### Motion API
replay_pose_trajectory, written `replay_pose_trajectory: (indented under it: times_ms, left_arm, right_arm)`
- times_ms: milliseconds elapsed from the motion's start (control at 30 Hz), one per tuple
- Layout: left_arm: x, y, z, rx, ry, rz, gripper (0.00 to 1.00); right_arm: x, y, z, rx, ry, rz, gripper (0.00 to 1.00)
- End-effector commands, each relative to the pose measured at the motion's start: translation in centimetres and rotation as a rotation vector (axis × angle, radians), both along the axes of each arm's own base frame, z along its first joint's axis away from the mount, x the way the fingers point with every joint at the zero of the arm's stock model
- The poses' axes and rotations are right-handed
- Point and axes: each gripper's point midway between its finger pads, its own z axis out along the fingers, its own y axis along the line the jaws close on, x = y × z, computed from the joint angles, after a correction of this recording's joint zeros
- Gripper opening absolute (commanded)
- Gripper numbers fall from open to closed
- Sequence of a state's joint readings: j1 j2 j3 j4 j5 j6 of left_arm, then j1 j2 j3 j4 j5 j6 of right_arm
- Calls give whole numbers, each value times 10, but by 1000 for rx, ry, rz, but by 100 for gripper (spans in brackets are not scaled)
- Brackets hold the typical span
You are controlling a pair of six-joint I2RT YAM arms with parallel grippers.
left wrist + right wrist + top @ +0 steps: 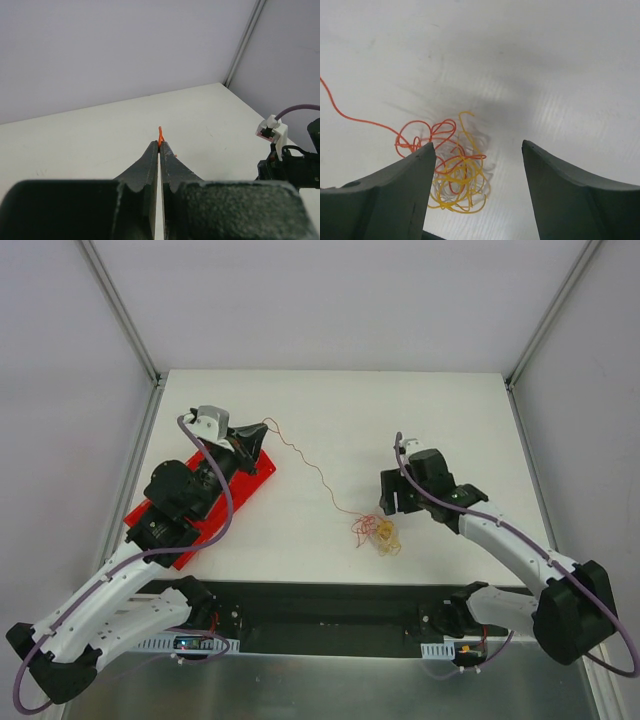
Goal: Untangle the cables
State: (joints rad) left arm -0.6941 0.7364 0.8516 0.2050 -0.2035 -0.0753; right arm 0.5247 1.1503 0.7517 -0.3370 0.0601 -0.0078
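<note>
Item: clump of cables [378, 532], orange, yellow and whitish loops, lying on the white counter [440, 420] toward its near edge, right of centre. Right end effector [477, 143]: fingers spread wide, holding nothing, poised just above the clump. In the overhead view the clump sits at about 6 to 7 o'clock from it. In its own wrist view the loops lie low in the gap and crowd the left finger rather than sitting centred. Orange strand [160, 134]: one wire drawn out of the clump, rising through the air above the counter on a long axis from about 4 o'clock at the clump to 10 o'clock at its far end, slack and wavy rather than taut. Left end effector [159, 144]: fingers pressed together on the far tip of that strand, a short stub of orange showing beyond them. It hangs over the far end of a red tray [205, 525], well apart from the clump, which lies at about 4 o'clock from it. Judgement: the right arm is much the nearer to the clump. A pinch there would call for a small shift toward the left finger's side, and a pull away from 10 o'clock would draw against the held strand.
</note>
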Motion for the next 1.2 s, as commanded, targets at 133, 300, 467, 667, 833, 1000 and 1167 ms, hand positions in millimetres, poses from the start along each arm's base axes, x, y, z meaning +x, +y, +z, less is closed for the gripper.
replay_pose_trajectory:
  times_ms: [133,300,467,667,833,1000,1167]
  left_arm:
    - [-9,-8,20,-20,-74,-65,0]
    - [-12,-4,26,-23,-95,-57,0]
    - [-16,2,32,-37,-112,-47,0]
    - [-17,7,34,-44,-119,-28,0]
    - [-9,7,26,-31,-93,-2,0]
    - [-2,-10,12,-31,-39,-50,0]
    - [-5,-42,-2,-26,32,-192,0]
  right_arm:
    - [16,102,49,171,-176,493,72]
    - [6,145,46,244,-75,651,73]
    - [-1,161,26,257,36,625,72]
    - [-10,169,7,282,145,594,39]
    - [6,135,66,222,-53,416,1]
    - [20,41,180,51,-399,95,1]
    - [-2,-7,279,83,-611,13,1]
